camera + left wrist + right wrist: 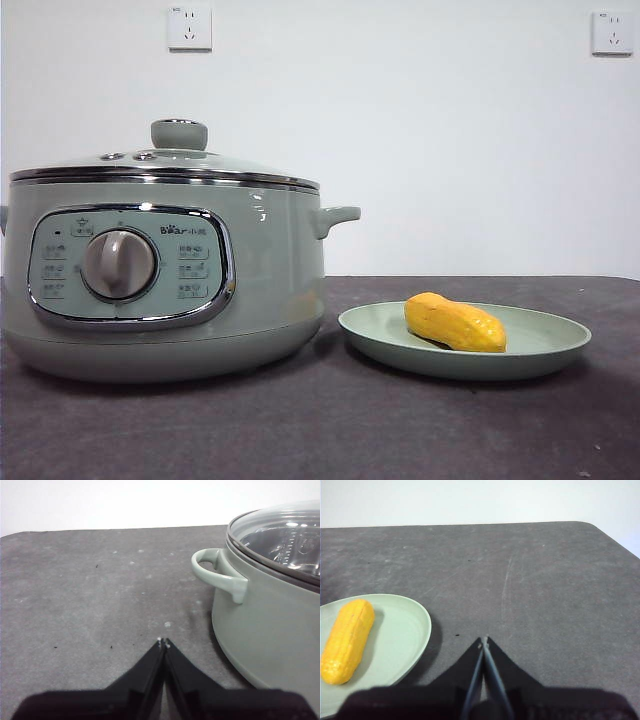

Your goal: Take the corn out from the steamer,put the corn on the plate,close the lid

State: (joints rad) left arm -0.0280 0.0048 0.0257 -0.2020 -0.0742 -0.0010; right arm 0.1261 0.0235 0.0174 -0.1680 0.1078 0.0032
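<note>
The sage-green steamer (pixel 170 280) stands at the left of the front view with its glass lid (pixel 170 160) seated on the rim. To its right, the yellow corn (pixel 455 322) lies on the pale green plate (pixel 540 350). My left gripper (pixel 163 642) is shut and empty, low over the table beside the steamer (pixel 270 625) and its side handle (pixel 217 572); the lid (pixel 280 535) shows closed there too. My right gripper (pixel 484 641) is shut and empty, just off the rim of the plate (pixel 405 635), where the corn (pixel 347 640) rests. Neither arm shows in the front view.
The dark grey table (pixel 320 430) runs to a rounded far corner (pixel 590 527) in the right wrist view. A white wall with two sockets (pixel 190 28) stands behind.
</note>
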